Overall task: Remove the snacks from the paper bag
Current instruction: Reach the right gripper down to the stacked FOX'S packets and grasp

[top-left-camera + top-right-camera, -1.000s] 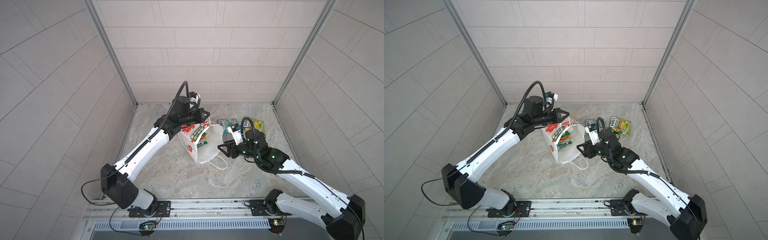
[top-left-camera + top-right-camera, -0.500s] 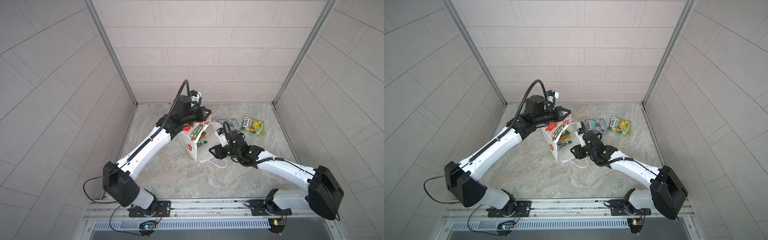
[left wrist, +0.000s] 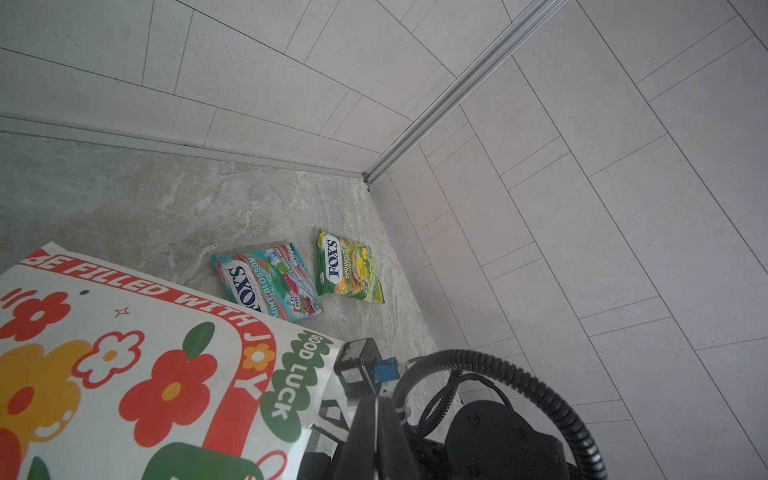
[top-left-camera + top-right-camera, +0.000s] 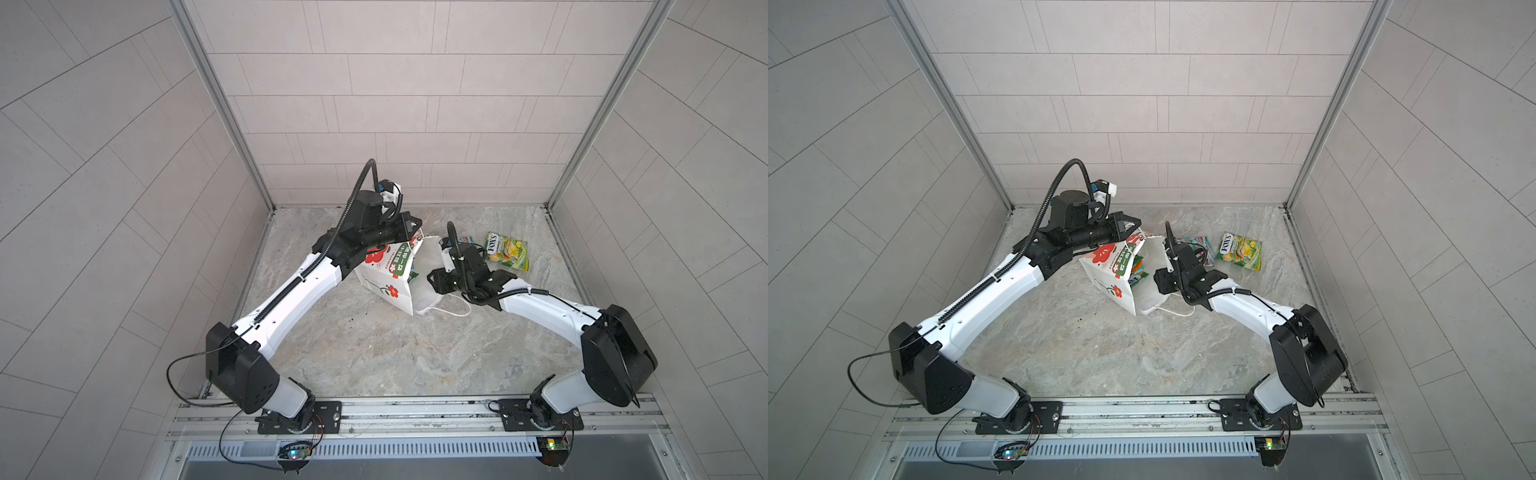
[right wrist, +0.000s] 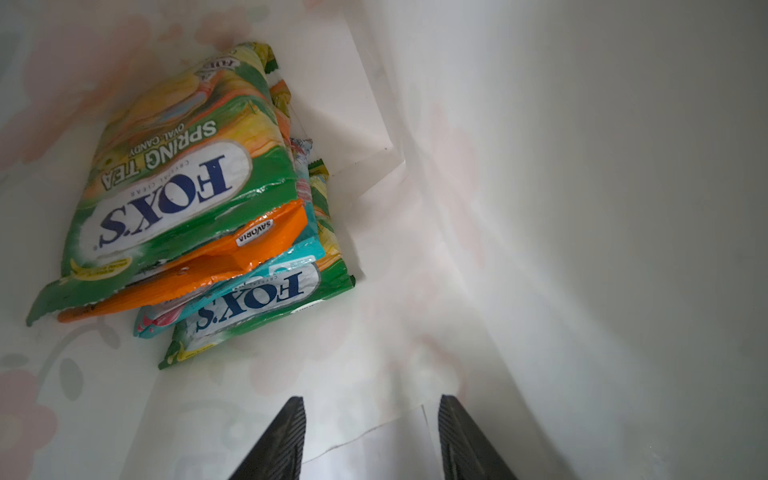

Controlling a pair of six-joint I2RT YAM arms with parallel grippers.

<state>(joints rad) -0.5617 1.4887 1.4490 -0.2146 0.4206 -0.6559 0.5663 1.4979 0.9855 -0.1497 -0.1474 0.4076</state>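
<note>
I'm looking down on a table [image 4: 374, 345] with a marbled grey-beige stone finish, boxed in on three sides by pale tiled walls [image 4: 374, 104] with metal posts in the back corners. Both arm bases are bolted to a rail [image 4: 415, 411] along the near edge. The bag [image 4: 386, 278], white with red flowers, sits mid-table towards the back, tipped so that its mouth faces the right arm. One cord handle trails on the table below it. My left gripper [image 4: 412, 237] is at the bag's upper rim. The left wrist view shows its jaws pressed together there, but I cannot tell whether they pinch paper or cord. My right gripper [image 5: 370, 401] is just inside the bag's mouth with its jaws partly apart. It has nothing between them and touches no packet; in a top view it shows at the opening [image 4: 1158, 277]. Ahead of it, the snacks left inside are stacked against the bag's side: a green Spring Tea packet [image 5: 178, 174] on top, then an orange one [image 5: 232, 266], then a teal one [image 5: 249, 291], with another green one at the bottom. Two more snacks lie flat on the table beyond the bag near the back right corner, just beside each other: a teal Mint Blossom packet [image 3: 268, 282] and a yellow-green packet [image 4: 507, 251].
</note>
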